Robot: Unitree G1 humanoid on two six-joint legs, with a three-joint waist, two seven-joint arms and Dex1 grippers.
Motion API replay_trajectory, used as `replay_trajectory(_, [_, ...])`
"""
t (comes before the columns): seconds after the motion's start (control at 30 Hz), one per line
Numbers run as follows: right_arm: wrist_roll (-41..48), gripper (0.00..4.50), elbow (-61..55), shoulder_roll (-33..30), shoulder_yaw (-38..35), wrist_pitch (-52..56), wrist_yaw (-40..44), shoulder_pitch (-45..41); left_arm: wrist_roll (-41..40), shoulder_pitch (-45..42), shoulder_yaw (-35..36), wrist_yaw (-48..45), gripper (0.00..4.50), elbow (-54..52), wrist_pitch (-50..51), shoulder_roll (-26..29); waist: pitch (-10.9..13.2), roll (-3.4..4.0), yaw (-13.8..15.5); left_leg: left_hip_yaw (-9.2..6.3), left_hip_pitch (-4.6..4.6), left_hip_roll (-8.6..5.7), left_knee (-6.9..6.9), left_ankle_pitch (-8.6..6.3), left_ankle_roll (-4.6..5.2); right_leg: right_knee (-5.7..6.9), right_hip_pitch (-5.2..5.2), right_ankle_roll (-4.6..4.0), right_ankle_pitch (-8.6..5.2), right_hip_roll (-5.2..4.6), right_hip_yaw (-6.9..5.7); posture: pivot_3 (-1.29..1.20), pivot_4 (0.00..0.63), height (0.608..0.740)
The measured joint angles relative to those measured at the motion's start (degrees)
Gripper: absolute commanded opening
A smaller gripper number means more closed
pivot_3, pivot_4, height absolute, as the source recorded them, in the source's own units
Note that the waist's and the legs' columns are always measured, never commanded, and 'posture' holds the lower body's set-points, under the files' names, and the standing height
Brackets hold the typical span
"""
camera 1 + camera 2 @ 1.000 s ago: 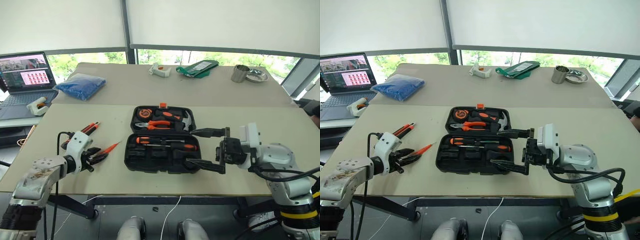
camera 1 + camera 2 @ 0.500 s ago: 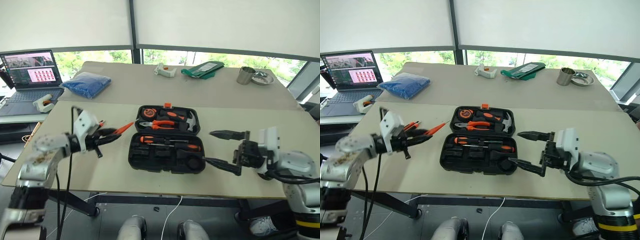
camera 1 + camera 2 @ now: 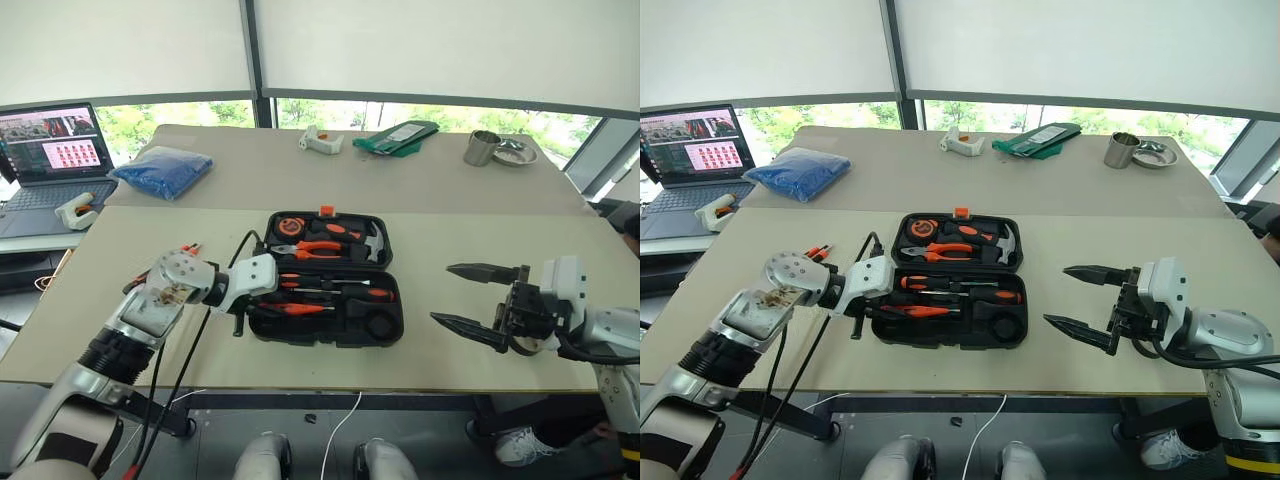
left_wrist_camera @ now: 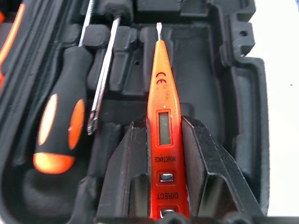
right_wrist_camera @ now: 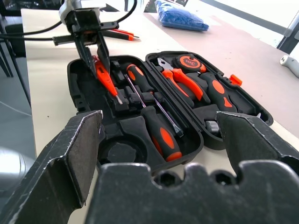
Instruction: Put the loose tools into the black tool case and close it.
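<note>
In the left eye view the case (image 3: 325, 280) lies open at mid-frame on the desk (image 3: 480, 250) with two screwdrivers (image 3: 335, 288) already bedded in its lower half, while the left hand (image 3: 262, 300) reaches over its left end pinching the tester (image 3: 300, 309), and a tool (image 3: 188, 249) waits just left of that arm. The left wrist view shows the tester's tip hanging over an empty slot, not yet seated. In the right wrist view the right hand (image 5: 159, 140) is spread wide and empty; I judge the job roughly half done, lid unclosed.
</note>
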Motion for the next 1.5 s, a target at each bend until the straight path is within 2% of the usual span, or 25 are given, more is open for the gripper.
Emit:
replay_trajectory(0.1, [0.0,4.5,-0.6,0.0,0.0,0.0,-0.5,0.4,1.3,-0.5,0.0,1.3,0.48,1.9,-1.1,-1.9,0.0,0.0,0.1,0.0,0.02,-0.01,0.12,-0.2,-0.2,-0.01,0.08,0.02,0.0,-0.04,0.0,0.0,0.15,0.74])
replay_trajectory(0.27, [0.1,4.5,-1.0,0.0,0.0,0.0,-1.1,0.9,2.6,-1.5,-0.1,0.2,0.48,4.1,-3.7,-1.9,0.0,0.0,0.0,0.0,0.06,0.0,0.14,-0.2,-0.19,0.02,0.11,0.02,0.01,-0.02,0.0,0.0,0.15,0.74])
replay_trajectory(0.47, [0.1,4.5,-1.0,0.0,0.8,0.0,-1.9,0.2,7.8,-5.1,-2.8,-1.2,0.48,8.6,-13.0,-1.7,0.0,0.01,-0.1,0.01,0.13,0.0,0.16,-0.2,-0.19,0.04,0.16,0.02,0.01,-0.02,0.01,0.0,0.15,0.74])
replay_trajectory(0.63, [0.1,4.5,-0.8,0.0,1.6,0.0,-1.9,-1.2,10.3,-7.0,-3.6,-1.6,0.48,11.7,-16.6,-3.4,0.0,0.01,-0.1,0.0,0.16,0.0,0.18,-0.2,-0.19,0.04,0.21,0.02,0.01,-0.03,0.01,0.0,0.15,0.74])
replay_trajectory(0.93, [0.1,4.5,-0.5,0.0,2.1,0.3,-1.9,-1.9,11.7,-8.1,-4.0,-3.6,0.48,13.1,-16.9,-4.4,0.0,0.01,0.0,0.0,0.15,0.0,0.26,-0.22,-0.15,0.05,0.22,0.04,0.02,-0.03,0.01,0.0,0.15,0.74])
replay_trajectory(1.1, [0.1,4.5,-0.4,0.0,2.4,0.3,-1.9,-2.4,11.2,-7.6,-3.3,-6.7,0.48,10.6,-12.4,-2.7,0.0,0.02,-1.0,0.04,0.14,0.01,0.25,-0.05,0.25,0.07,0.17,0.13,0.04,0.02,0.03,0.0,0.15,0.74])
replay_trajectory(1.23, [0.0,4.5,-0.2,0.0,2.5,0.3,-1.9,-3.4,11.4,-7.3,-3.3,-6.9,0.48,10.2,-12.4,-2.2,0.0,0.03,-1.2,0.0,0.17,0.04,0.19,-0.05,0.26,0.11,0.17,0.31,0.04,0.1,0.02,0.0,0.15,0.74])
replay_trajectory(1.5, [-0.4,4.5,0.7,0.0,3.8,0.3,-1.9,-3.5,10.4,-6.0,-1.9,-7.1,0.48,11.9,-15.1,-2.3,0.0,0.07,-1.4,0.03,0.26,0.08,0.17,-0.06,0.24,0.11,0.19,0.07,-0.09,0.09,0.07,0.0,0.15,0.74])
